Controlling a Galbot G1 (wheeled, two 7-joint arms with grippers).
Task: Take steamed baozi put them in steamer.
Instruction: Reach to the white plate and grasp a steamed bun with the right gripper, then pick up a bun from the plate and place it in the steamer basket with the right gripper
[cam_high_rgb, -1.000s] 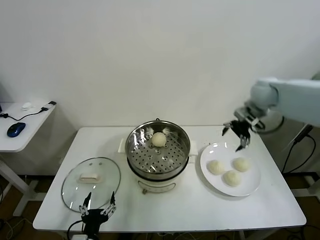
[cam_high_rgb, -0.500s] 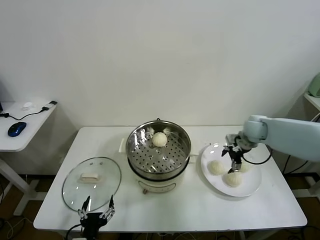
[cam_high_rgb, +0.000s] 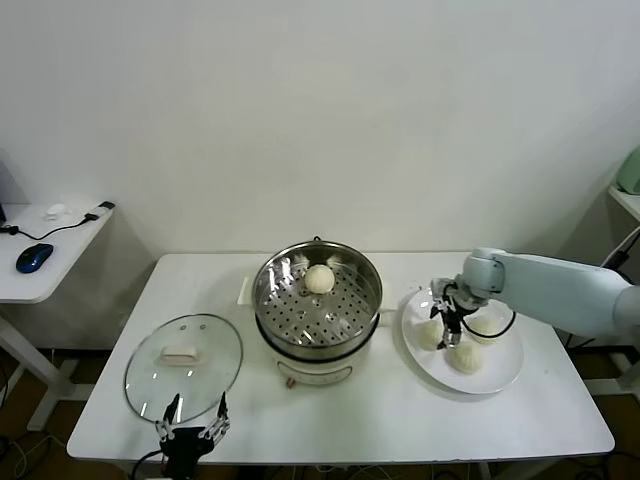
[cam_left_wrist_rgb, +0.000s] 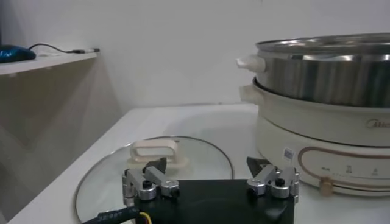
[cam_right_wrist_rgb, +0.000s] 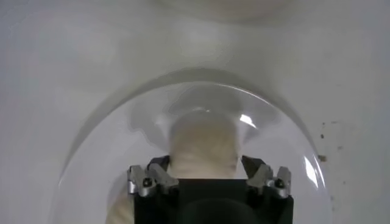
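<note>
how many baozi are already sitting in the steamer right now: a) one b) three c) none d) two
a) A single baozi rests on the perforated tray inside the steamer, toward its back, while the other three are on the white plate, where the right gripper is down among them.

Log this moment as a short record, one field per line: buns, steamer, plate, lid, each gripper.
buns in steamer: one baozi on the perforated tray
buns on plate: three; the nearest-left bun sits under the right gripper
steamer: uncovered, table centre
plate: right of the steamer
glass lid: flat on the table, left of the steamer
right gripper: down over the plate, fingers open astride a bun, not closed on it
left gripper: open, parked at the table's near edge by the lid
</note>
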